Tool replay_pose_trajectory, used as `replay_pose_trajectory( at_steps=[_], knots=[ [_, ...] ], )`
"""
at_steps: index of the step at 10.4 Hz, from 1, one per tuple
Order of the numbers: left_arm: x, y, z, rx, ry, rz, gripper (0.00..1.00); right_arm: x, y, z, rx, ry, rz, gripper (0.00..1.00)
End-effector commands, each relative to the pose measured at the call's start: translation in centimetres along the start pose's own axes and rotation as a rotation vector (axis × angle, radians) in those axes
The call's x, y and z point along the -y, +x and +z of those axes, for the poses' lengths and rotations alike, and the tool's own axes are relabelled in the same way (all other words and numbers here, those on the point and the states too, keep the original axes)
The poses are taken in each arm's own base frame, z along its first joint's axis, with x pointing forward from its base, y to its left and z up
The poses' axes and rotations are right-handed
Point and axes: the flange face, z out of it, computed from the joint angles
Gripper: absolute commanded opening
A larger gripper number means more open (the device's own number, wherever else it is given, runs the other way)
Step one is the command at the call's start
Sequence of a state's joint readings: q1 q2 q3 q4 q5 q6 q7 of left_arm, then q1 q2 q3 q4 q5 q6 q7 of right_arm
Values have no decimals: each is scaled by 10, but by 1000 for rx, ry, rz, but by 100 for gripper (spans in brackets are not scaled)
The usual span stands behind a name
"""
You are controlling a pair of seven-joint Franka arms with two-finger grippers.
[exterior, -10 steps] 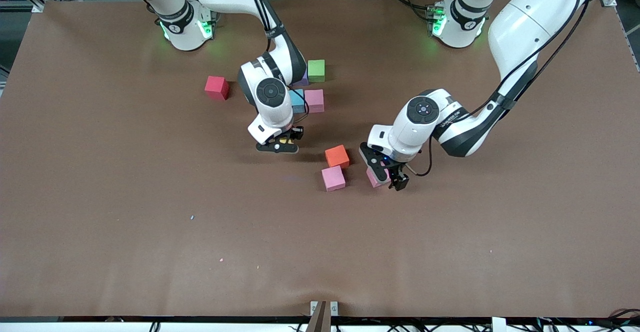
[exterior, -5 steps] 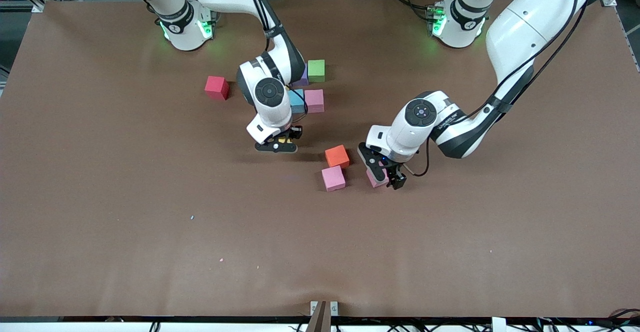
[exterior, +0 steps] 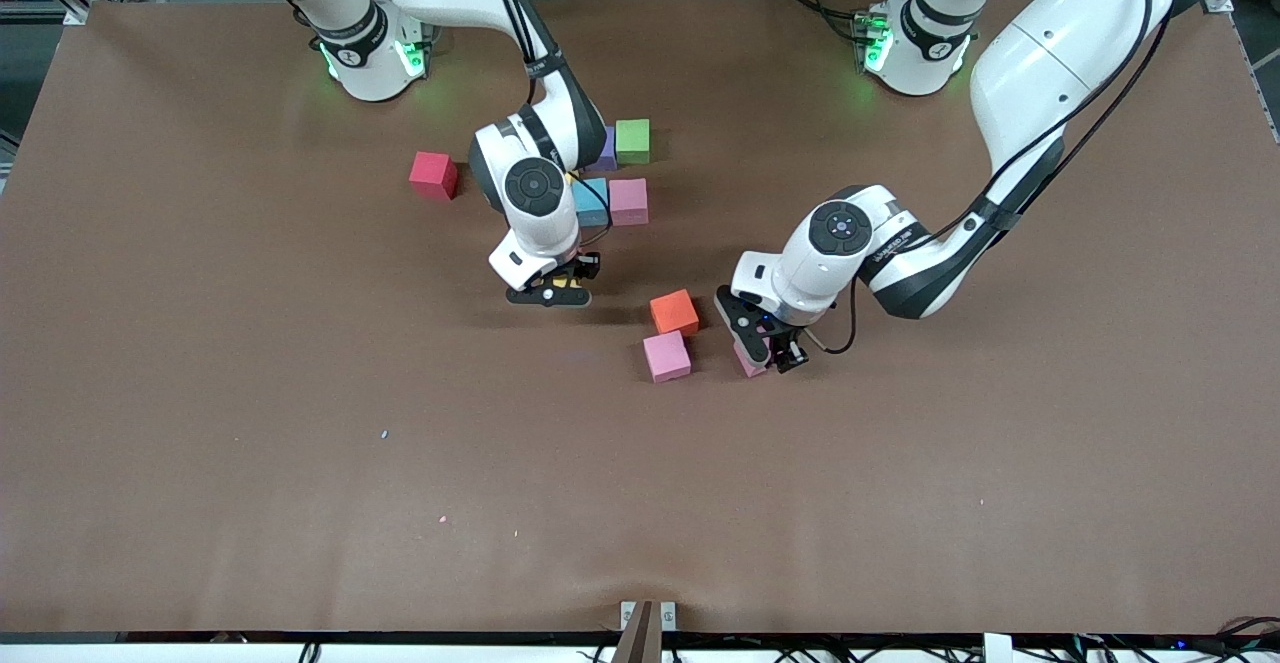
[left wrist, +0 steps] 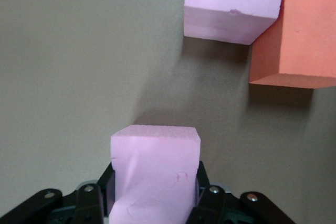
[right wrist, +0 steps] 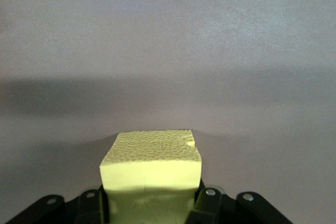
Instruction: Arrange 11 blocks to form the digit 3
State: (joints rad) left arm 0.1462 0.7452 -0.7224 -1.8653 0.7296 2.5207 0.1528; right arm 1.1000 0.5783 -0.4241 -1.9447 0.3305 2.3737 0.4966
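Blocks are scattered about mid-table, and two are already between the grippers' fingers. Left gripper, low at the table, is closing its fingers around a pink block; the left wrist view shows the foam between the pads, though whether the block is off the surface cannot be told. Just ahead of those fingertips, toward the right arm's end of the table, lie a second pink block and an orange block, the two touching at a corner, the orange one on the side toward the robot bases. That pair is the relation the coming move turns on: the pink block between the left fingers sits beside them with a clear gap, squared roughly to them, and the left arm is the nearer one to close it. Right gripper, past the orange block, is clamped on a yellow block, with only bare table ahead of it. Farther off, beside the right arm's wrist, stand a blue block touching a third pink block, then a green block beside a mostly hidden purple one, and a red block apart. Judgement: the digit is barely begun; fewer than eleven blocks are visible.
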Motion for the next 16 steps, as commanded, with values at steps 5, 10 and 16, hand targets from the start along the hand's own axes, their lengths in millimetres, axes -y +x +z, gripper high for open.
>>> replay_pose_trajectory(
  at_steps=[5,10,16],
  knots=[
    [-38,38,-33,-77,-47,-12,0,-5,-2,-5,-35,20,10,30],
    [-58,61,-52,-78,-122,-76,0,0,-11,-6,-28,23,10,30],
    [-74,86,-98,32,-170,-51,0,-12,-19,-1,-11,12,0,30]
  ],
)
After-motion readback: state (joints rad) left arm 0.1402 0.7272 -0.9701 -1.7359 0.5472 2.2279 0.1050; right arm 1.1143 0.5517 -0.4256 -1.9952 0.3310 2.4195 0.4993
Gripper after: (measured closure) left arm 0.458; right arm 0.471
